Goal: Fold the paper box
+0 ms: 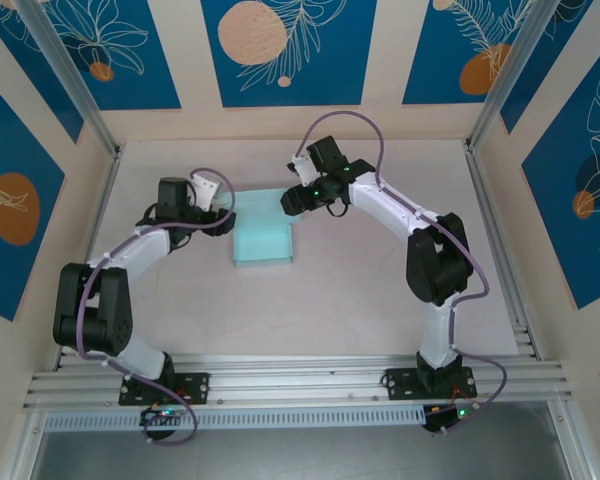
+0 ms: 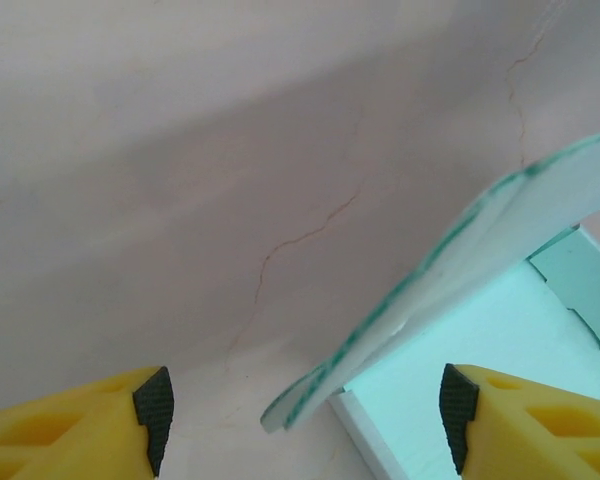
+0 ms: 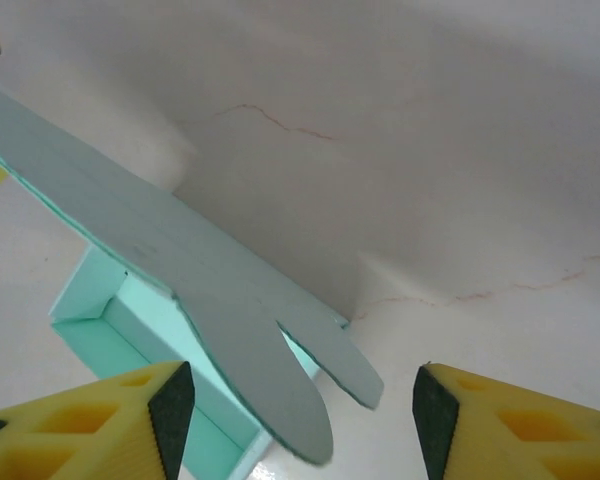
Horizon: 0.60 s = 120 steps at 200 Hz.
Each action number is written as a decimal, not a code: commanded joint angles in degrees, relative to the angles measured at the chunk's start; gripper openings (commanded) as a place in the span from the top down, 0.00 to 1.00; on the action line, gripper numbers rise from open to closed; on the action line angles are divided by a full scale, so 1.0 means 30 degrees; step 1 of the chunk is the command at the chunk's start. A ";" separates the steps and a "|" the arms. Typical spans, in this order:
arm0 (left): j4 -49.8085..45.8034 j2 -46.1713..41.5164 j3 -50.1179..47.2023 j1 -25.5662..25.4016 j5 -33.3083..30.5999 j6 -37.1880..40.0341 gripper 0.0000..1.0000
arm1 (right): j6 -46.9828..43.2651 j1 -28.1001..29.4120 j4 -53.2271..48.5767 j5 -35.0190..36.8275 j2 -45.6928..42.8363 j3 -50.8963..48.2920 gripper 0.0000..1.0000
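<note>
On the left, the left gripper (image 2: 305, 415), with yellow fingers and black pads, hangs with its jaws apart over the pale pinkish table (image 1: 380, 300), clamping nothing, the raised edge of the lid flap (image 2: 540, 200) lying loose between them. At mid-table, between the two arms, sits the paper box (image 1: 263, 240) of pale light-blue thin card, its tray walls already standing. On the right, the right gripper (image 3: 302, 410) is likewise spread and empty around the flap's rounded tabs (image 3: 280, 390), so closing the lid and tucking those tabs appears to remain.
</note>
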 commanded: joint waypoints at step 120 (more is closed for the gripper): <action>-0.0608 0.1041 0.1589 -0.0103 0.1043 -0.0277 0.67 | 0.0207 0.0758 -0.0870 0.1096 0.1603 0.1613 0.70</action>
